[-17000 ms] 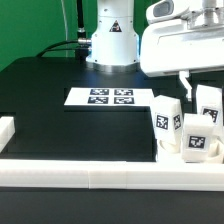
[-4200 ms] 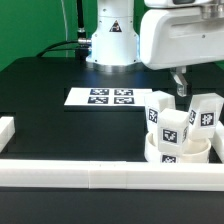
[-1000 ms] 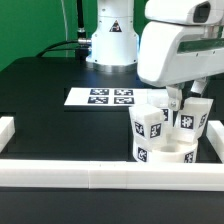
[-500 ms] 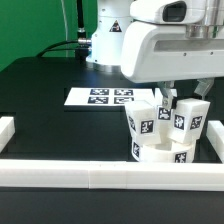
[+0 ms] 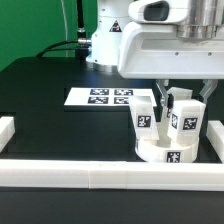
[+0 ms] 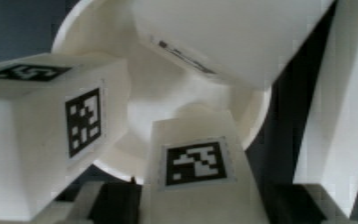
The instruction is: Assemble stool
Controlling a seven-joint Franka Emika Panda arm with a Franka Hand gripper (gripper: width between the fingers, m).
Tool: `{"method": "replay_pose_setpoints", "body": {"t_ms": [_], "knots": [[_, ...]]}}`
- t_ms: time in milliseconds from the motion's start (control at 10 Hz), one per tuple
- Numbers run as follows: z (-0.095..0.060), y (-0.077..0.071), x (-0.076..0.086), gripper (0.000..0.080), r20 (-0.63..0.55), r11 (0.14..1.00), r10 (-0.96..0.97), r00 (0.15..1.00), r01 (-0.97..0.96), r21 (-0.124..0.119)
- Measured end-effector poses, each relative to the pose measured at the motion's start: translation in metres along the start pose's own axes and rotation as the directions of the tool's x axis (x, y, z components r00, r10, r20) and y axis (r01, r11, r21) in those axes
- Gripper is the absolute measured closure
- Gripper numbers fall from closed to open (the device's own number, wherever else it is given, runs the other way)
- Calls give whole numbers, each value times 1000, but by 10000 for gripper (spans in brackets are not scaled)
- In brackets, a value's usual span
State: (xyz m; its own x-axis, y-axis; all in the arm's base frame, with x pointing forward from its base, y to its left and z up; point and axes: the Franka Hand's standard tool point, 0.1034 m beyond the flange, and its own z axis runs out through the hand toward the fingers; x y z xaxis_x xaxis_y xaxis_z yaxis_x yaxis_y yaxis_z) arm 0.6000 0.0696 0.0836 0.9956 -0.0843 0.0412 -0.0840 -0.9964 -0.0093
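The white stool stands upside down near the front rail, its round disc seat on the black table and its tagged block legs pointing up. Two legs show in front, one on the exterior view's left and one on the right. My gripper comes down from above among the legs. In the wrist view my gripper has its dark fingers on either side of a tagged leg, closed on it. Another tagged leg stands beside it. The third leg is mostly hidden behind the right front leg in the exterior view.
The marker board lies flat on the table behind the stool. A low white rail runs along the front and another at the exterior view's left. The arm's base stands at the back.
My hand has swung over the stool and come lower. The stool has slid a little to the exterior view's right and turned, so its legs' tags face differently than half a second ago.
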Motion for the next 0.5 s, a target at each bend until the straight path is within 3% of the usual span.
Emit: {"method": "replay_pose_setpoints", "body": {"t_ms": [200, 500], "knots": [[0, 0, 0, 456, 12, 980, 196, 980, -197, 40], [0, -3, -1, 456, 19, 934, 355, 935, -355, 37]]}}
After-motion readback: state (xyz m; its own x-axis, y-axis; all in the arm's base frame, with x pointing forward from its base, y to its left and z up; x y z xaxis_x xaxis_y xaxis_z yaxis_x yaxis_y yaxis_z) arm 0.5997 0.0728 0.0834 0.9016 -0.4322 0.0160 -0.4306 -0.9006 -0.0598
